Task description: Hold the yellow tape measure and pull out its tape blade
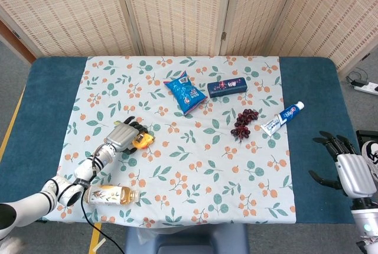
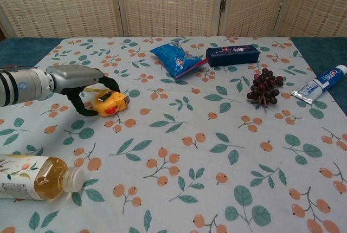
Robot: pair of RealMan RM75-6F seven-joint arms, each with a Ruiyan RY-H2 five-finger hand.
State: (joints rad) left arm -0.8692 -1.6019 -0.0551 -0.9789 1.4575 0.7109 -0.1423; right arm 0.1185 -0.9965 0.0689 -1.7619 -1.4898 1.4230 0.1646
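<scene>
Floral tablecloth (image 1: 195, 165) on blue table (image 1: 307, 88), wicker screens (image 1: 177, 12) behind, left hand (image 2: 81, 84) curled around yellow tape measure (image 2: 110, 103), right hand (image 1: 348, 168) spread, empty.

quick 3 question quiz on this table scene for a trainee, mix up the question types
1. True or false: the left hand has its fingers curled around the yellow tape measure.
2. Which thing lies nearest the dark bunch of grapes? A) amber plastic drink bottle B) white and blue toothpaste tube C) yellow tape measure
3. Fill in: the right hand hovers over the bare ____ edge of the table, holding nothing.

Key: 1 true. 2 B. 3 blue.
</scene>
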